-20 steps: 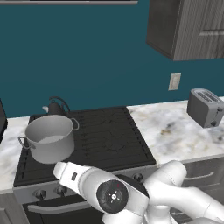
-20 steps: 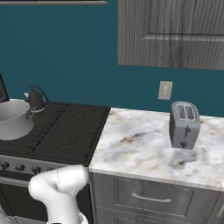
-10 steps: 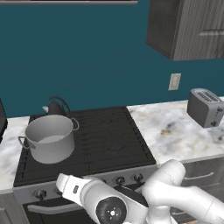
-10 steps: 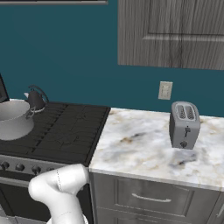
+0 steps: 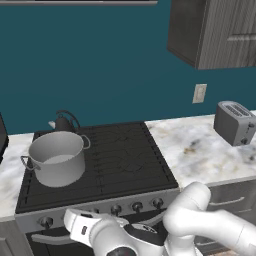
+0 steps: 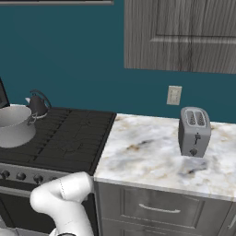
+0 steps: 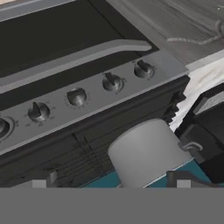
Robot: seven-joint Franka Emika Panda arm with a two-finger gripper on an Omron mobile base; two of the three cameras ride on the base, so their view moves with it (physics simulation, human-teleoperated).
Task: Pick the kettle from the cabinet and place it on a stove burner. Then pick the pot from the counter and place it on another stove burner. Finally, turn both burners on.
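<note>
The grey pot [image 5: 56, 157] stands on the front-left grate of the stove [image 5: 125, 155], and the dark kettle [image 5: 64, 122] sits on the burner behind it. The right base view shows the same pot [image 6: 14, 124] and kettle [image 6: 38, 105]. My arm [image 5: 200, 220] bends low in front of the oven. The hand view is rolled upside down. In it my gripper [image 7: 111, 181] is open and holds nothing, facing the row of round knobs [image 7: 112, 82] with the pot [image 7: 146, 151] beyond them. The cabinet [image 5: 215, 30] hangs at the upper right, doors shut.
A silver toaster [image 5: 234, 122] stands on the marble counter [image 5: 200, 147] right of the stove, under a wall socket [image 5: 199, 93]. A black coffee machine [image 7: 210, 118] sits left of the stove. Drawer fronts [image 6: 156, 209] run below the counter.
My hand has sunk lower in front of the stove's knob panel. The pot, kettle and toaster have not moved.
</note>
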